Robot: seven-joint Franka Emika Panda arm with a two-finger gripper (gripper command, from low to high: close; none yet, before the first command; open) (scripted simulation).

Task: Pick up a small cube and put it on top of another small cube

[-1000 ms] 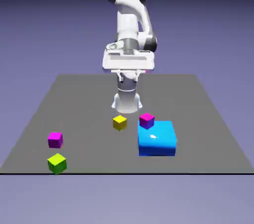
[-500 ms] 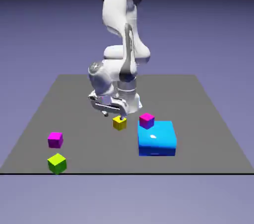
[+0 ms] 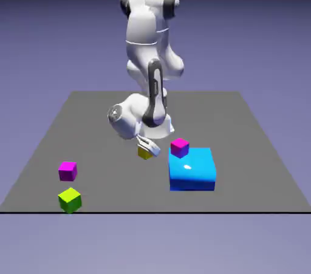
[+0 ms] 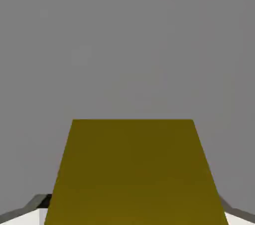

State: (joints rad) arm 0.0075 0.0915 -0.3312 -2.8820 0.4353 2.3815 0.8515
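The small yellow cube [image 3: 144, 154] rests on the grey table [image 3: 255, 157], just left of the blue block in the exterior view. My gripper [image 3: 146, 147] is down on it, tilted, and partly hides it. In the hand view the yellow cube [image 4: 134, 169] fills the bottom middle, and only slivers of the fingers [image 4: 36, 205] show at its two sides, so the gripper is shut on it. One magenta cube [image 3: 179, 147] sits at the blue block's far left corner, close to the gripper. A second magenta cube [image 3: 67, 171] lies at the exterior view's left.
A large blue block [image 3: 192, 169] stands right of the yellow cube in the exterior view. A lime-green small cube [image 3: 70, 199] lies near the table's front edge at the left, just in front of the second magenta cube.
The arm came down from above the table onto the yellow cube. Its jaws opened wide on the way and have now closed on the cube's sides. The cubes have stayed in place.
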